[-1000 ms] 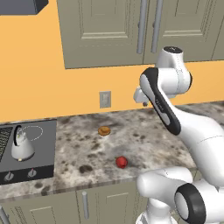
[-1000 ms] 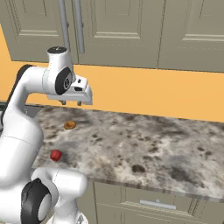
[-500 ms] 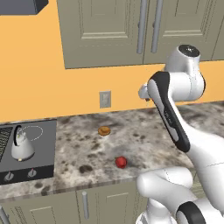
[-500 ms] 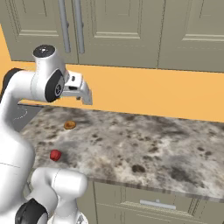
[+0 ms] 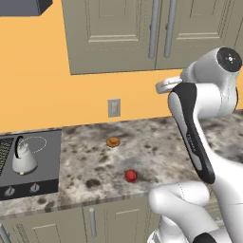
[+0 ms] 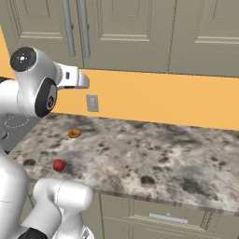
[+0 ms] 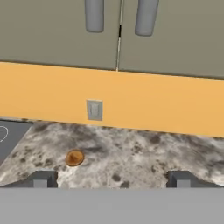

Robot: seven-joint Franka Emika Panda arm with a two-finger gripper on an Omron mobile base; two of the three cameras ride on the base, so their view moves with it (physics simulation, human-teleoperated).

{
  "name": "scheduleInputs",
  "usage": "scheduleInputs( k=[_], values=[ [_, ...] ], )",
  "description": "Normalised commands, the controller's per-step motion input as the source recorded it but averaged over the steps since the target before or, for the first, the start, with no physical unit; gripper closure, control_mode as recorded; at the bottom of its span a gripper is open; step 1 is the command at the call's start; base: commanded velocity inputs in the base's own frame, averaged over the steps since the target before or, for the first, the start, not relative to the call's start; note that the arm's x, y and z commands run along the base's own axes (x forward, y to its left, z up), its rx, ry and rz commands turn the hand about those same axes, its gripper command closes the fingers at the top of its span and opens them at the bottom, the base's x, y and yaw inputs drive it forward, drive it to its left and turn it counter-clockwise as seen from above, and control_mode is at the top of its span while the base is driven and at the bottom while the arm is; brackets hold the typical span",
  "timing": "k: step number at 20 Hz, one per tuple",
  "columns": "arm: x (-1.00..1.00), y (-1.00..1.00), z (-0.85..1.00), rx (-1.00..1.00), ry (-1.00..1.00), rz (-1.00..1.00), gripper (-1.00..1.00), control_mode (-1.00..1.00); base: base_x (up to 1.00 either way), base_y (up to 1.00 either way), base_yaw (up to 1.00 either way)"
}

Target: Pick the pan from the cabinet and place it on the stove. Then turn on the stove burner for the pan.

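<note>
Hand view shows the fingers (image 7: 40, 178) now spread wide, raised toward the cabinet (image 7: 61, 35) doors.

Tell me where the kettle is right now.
The kettle stands on the stove at the far left of the left base view, over a white burner circle, left of the granite counter with the small orange thing.

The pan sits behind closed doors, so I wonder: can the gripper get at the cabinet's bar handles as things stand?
Probably yes. The open gripper faces the wall just below the cabinet, and nothing stands between it and the bar handles above.
</note>
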Motion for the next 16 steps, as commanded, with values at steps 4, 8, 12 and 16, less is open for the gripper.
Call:
scheduleInputs(
  k=[4, 8, 12, 16],
  values=[
    [-0.16, -0.05, 0.85, 0.00, -0.34, -0.04, -1.00, -1.00, 0.00, 0.00, 0.00],
    [-0.19, -0.13, 0.76, 0.00, -0.36, -0.03, -1.00, -1.00, 0.00, 0.00, 0.00],
    [-0.16, -0.13, 0.53, 0.00, -0.38, 0.00, -1.00, -1.00, 0.00, 0.00, 0.00],
    [-0.08, -0.12, 0.40, 0.00, -0.35, 0.00, -1.00, -1.00, 0.00, 0.00, 0.00]
  ],
)
